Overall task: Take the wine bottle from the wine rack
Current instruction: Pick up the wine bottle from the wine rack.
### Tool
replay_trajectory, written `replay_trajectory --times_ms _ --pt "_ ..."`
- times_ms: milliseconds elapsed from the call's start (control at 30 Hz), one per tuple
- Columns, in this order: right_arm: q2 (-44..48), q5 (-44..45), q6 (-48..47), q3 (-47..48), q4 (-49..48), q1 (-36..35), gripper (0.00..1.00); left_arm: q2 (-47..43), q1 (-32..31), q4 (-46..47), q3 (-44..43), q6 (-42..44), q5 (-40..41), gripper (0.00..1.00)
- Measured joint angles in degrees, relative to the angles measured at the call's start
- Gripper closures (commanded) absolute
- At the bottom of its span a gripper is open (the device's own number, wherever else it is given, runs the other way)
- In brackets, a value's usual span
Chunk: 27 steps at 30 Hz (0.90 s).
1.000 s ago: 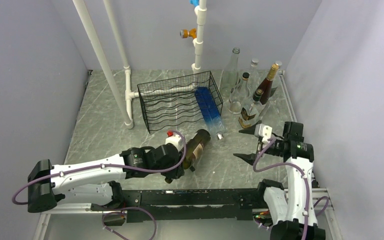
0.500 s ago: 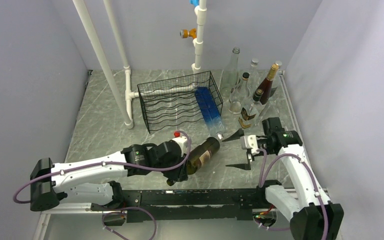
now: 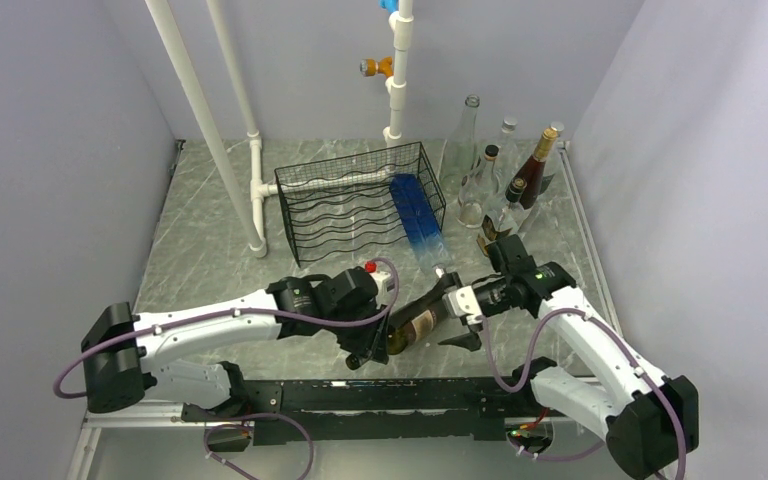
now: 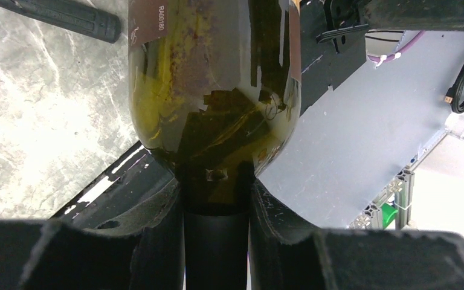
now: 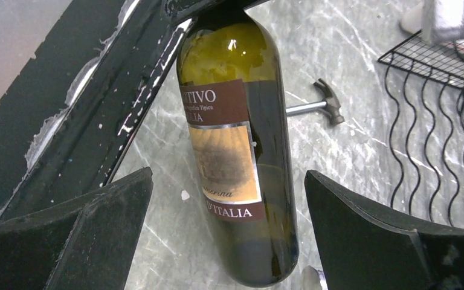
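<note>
Pinched almost shut: jaws of the left gripper [image 4: 216,205], clamped round the neck of the bottle [image 3: 418,320], with the glass shoulder flaring just beyond them. Probably gripped there as the one part slim enough for a firm hold. Spread to full width and holding nothing: jaws of the right gripper [image 3: 452,313], one on either side of the labelled body, not visibly touching it. Looks like a bracket set for a second grip, given the heavy end hanging from a neck-only hold. Carried lengthwise between the two arms, neck toward the left arm, base toward the right, apparently lifted off the table [image 3: 210,250]. Out of the rack [image 3: 340,215] and well in front of it, so removal judged done, with only the setting-down left. Worth closing the right jaws on the body before freeing the neck, against a roll or a drop. Lying in the rack's right-hand end: a blue bottle [image 3: 415,215]. Standing at the back right, out of the way: other bottles [image 3: 505,185].
</note>
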<state>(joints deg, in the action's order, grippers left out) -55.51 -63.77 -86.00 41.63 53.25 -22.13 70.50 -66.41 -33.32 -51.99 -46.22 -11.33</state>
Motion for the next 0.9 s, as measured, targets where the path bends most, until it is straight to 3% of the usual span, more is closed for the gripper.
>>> replay_trajectory --times_ms 467,900 --pt "-2.2 13.1 11.4 -4.0 -13.6 -10.2 0.00 7.1 2.6 2.5 -4.6 -0.2 -8.1 1.00" --pt "-3.7 18.6 14.1 -5.1 -18.6 -15.7 0.00 10.3 4.8 5.8 -5.0 -2.5 -12.2 1.00"
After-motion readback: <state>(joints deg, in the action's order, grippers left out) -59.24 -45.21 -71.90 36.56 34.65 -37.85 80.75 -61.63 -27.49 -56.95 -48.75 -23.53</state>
